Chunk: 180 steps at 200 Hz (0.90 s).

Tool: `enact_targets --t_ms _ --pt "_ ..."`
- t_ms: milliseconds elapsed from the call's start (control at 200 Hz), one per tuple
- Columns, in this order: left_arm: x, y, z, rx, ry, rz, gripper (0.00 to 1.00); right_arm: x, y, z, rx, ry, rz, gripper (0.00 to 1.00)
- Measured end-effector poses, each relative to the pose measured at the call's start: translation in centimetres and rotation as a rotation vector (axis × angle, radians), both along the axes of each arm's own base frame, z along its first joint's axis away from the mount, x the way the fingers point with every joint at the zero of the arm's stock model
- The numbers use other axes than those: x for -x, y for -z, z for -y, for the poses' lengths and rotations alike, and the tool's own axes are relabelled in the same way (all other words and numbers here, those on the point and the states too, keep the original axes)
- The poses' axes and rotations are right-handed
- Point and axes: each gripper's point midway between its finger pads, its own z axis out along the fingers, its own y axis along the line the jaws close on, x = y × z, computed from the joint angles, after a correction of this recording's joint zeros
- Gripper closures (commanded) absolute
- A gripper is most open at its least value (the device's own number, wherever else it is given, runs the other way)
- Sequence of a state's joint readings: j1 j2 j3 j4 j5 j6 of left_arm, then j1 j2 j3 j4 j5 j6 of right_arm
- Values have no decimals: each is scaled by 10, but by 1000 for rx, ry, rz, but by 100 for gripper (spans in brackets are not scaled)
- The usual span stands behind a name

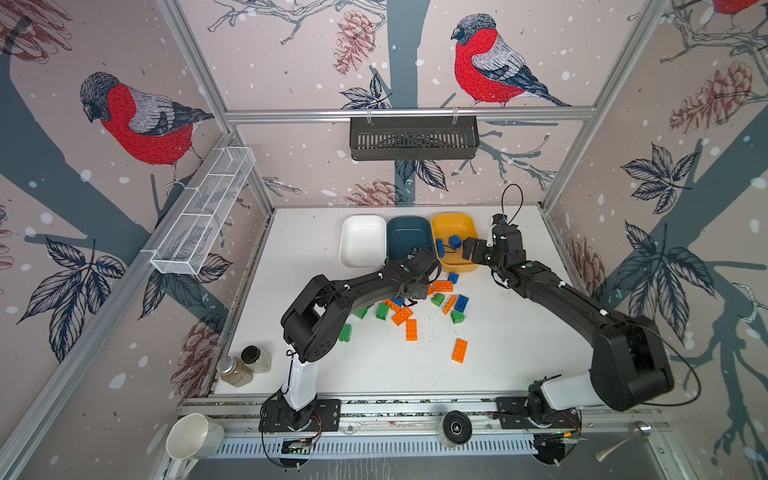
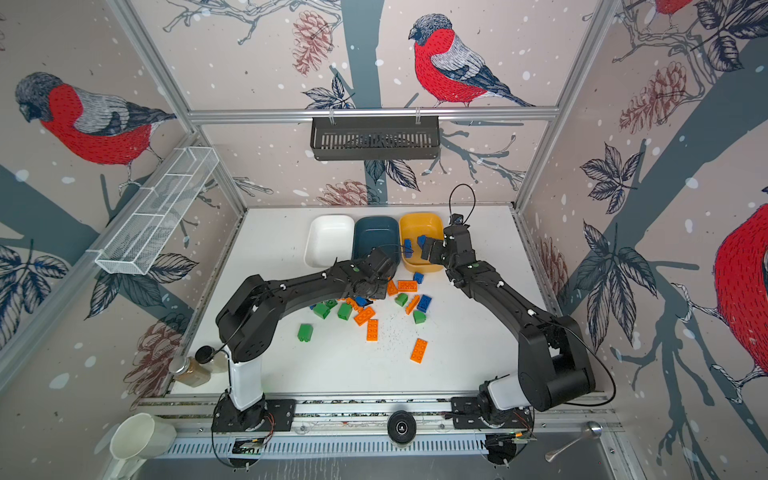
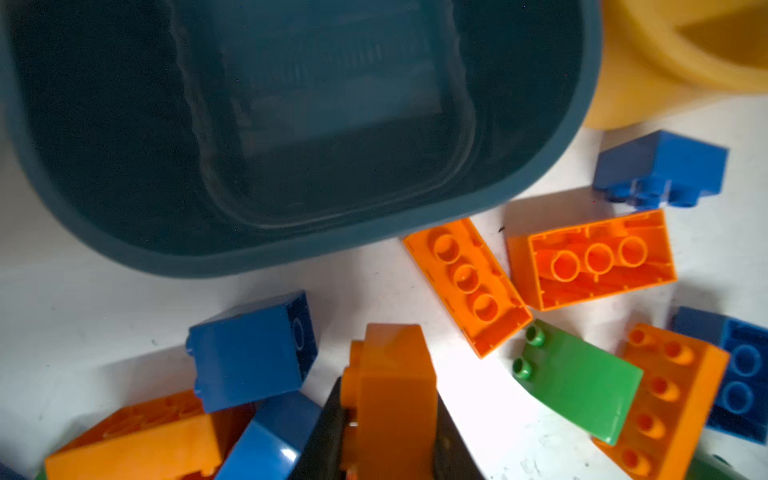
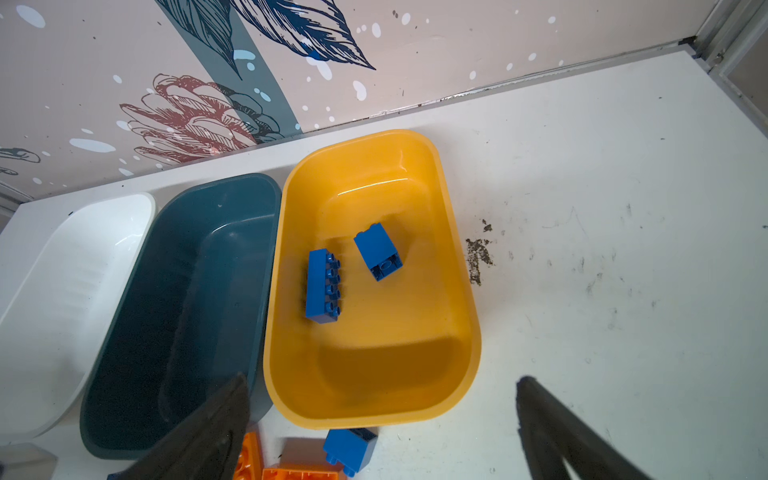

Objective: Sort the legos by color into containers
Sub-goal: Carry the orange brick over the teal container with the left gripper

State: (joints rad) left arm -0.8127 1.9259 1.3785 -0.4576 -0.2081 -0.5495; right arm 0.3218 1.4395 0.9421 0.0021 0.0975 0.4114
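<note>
Left end effector [image 3: 390, 424] is clamping shut on an orange lego [image 3: 395, 374] in the pile [image 1: 401, 316] on the counter [image 1: 519, 345], near the teal tub [image 3: 291, 124], which is showing nothing inside. Right end effector [image 4: 383, 379] is hovering wide open and empty over the yellow tub [image 4: 390, 361], where two blue legos [image 4: 323, 286] are lying — orange released there would be mixing colours. Neighbouring blue legos [image 3: 249, 349] are crowding the grip — a lift risks dragging or toppling them. The white tub [image 1: 362, 241] is sitting empty.
</note>
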Motion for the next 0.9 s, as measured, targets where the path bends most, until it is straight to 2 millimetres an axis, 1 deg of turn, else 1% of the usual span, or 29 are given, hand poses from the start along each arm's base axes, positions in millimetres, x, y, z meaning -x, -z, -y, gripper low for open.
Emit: enact_targets --t_ms 150,295,375,440,540,715,825,900 --pt "-19 -22 0 85 -8 29 85 0 0 0 0 1 -1 0" --pt "-48 -45 -3 171 -29 68 85 1 -3 1 -2 1 5 1" --pt "-64 -59 2 237 -23 89 85 1 -5 1 -4 1 11 0" --pt "-79 -66 4 284 -24 105 85 1 -5 1 -3 2 10 1" --pt "-101 -63 1 311 -45 116 85 3 -6 2 -3 4 12 0" --pt "-134 -40 -9 303 -94 102 83 7 -7 4 -2 7 15 1" --pt "-151 -34 -7 297 -109 106 78 8 -8 5 -1 10 18 0" --pt "-161 -33 -5 284 -114 115 71 9 -9 5 -1 10 18 1"
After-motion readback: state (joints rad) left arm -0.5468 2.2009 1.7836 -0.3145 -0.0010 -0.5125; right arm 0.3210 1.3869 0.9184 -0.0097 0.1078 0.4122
